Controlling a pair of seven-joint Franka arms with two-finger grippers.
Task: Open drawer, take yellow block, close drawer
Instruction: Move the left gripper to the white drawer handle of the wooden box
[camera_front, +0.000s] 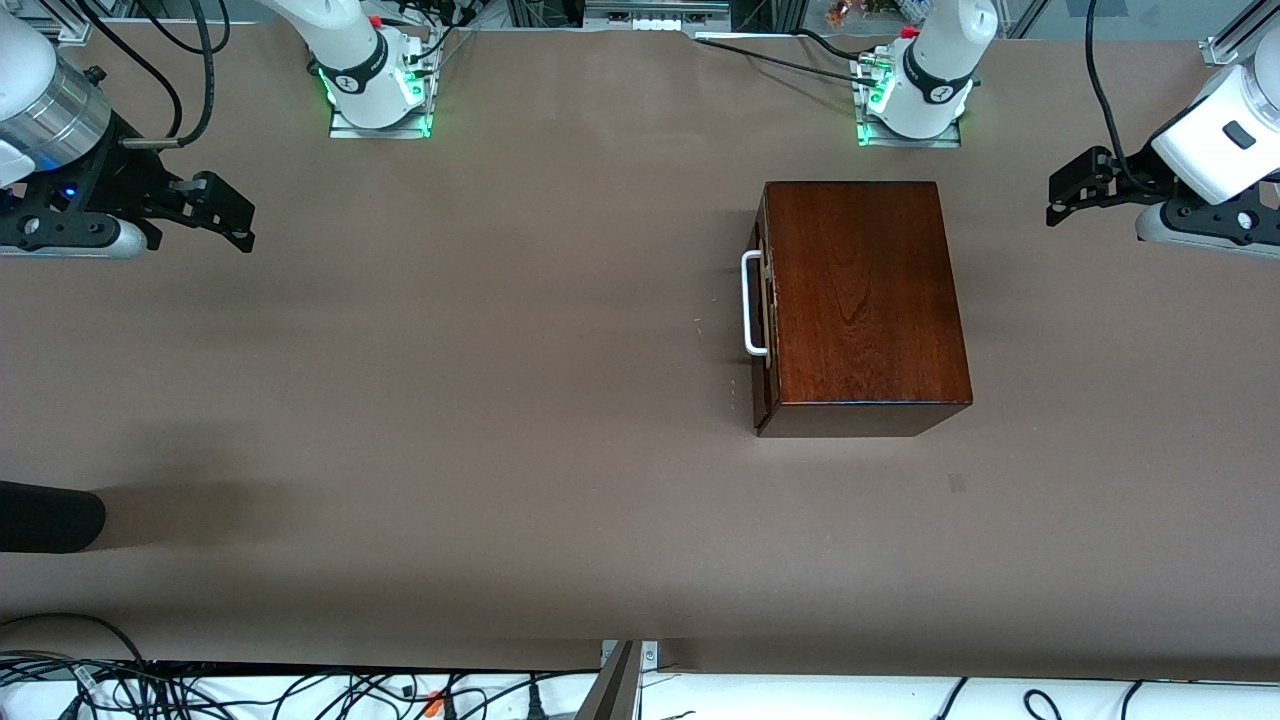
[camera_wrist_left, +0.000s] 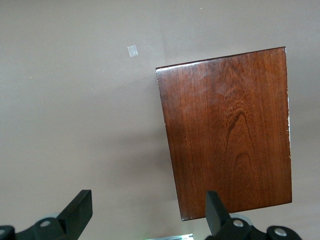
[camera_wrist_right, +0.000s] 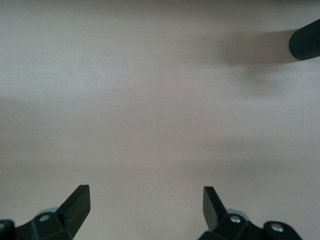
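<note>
Handle first: your coming move turns on that white U-shaped bar, which stands on the drawer face of the wooden box and looks toward the right arm's end of the worktop. The bar's long axis runs from the robots' bases toward the front camera, so a hand has to close across it and pull toward the right arm's end.

Your left hand hangs over the worktop just off the box's closed end, much nearer to the box but on the wrong face; its fingers stand apart, holding nothing. Your right hand hangs well apart from the box over bare worktop, on the side the handle faces, fingers spread wide and empty too.

The drawer looks shut, flush with the box. The yellow block does not show; you would judge it lies inside.

The box is polished reddish-brown wood with clear grain, square-edged and glossy, likely slippery to pinch. The handle is a smooth thin bar. The worktop is matte brown and plain.
</note>
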